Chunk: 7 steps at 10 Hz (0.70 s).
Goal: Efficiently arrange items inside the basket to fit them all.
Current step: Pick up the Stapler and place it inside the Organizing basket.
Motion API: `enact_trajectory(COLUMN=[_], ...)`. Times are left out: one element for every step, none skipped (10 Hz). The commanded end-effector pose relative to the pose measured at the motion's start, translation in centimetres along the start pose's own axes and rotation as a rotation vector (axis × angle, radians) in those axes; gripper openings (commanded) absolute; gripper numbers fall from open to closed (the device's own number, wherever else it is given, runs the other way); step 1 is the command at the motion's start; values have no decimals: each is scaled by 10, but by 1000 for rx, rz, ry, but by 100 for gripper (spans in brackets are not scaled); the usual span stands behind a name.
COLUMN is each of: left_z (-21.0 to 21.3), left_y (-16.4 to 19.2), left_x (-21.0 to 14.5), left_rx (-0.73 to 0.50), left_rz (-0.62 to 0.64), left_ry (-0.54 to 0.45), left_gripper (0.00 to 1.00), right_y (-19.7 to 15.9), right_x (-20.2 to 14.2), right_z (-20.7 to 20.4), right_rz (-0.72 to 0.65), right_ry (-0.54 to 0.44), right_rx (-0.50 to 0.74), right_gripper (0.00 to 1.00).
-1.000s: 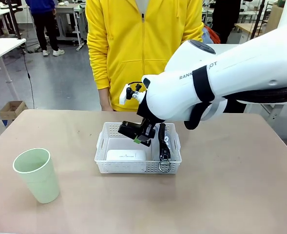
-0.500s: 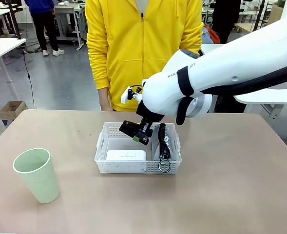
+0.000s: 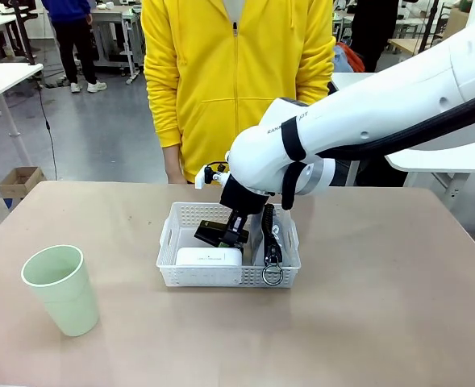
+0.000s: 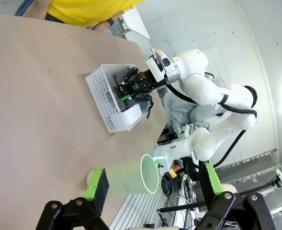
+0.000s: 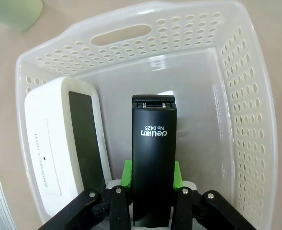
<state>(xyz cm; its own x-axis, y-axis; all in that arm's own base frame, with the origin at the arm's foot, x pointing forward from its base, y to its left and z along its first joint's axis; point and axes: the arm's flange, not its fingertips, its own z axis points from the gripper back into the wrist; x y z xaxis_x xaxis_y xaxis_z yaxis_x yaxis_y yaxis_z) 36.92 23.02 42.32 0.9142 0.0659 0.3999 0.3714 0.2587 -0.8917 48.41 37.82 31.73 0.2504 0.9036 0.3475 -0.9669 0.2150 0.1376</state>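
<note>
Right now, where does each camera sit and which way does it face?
Front view: between the arms, facing the person across the table; right arm reaches over the white basket.
Left wrist view: rolled sideways, looking along the open left gripper at the green cup and basket.
Right wrist view: looks down into the basket; right gripper holds the black stapler beside the white box.
All three show the basket.

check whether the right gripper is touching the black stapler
Touching. The right wrist view shows the green pads of the right gripper pressed against both sides of the black stapler, with no gap, over the basket.
</note>
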Motion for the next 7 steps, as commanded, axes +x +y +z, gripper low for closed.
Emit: enact_trajectory(left_z=[0,0,0,0,0,0,0], left_y=[-3,-3,-3,-3,-3,-3,-3], left_x=[-2,-2,-2,-2,-2,-2,-2], left_rx=[5,5,5,5,5,5,5], left_rz=[-2,-2,-2,-2,-2,-2,-2], left_ry=[3,3,3,3,3,3,3], left_gripper=[100,100,100,100,100,100,100], right_y=[-7,-8,-8,-10,-11,-11,-11], right_x=[7,7,8,7,8,8,8], right_z=[5,5,4,4,3,2,3], right_rz=[-24,-22,-22,-27,-20,-19,-21], right_ry=[27,25,27,29,34,44,42], right_rx=[-19,-18,-22,-17,-22,-30,-36], right_gripper=[37,37,37,54,96,100,100])
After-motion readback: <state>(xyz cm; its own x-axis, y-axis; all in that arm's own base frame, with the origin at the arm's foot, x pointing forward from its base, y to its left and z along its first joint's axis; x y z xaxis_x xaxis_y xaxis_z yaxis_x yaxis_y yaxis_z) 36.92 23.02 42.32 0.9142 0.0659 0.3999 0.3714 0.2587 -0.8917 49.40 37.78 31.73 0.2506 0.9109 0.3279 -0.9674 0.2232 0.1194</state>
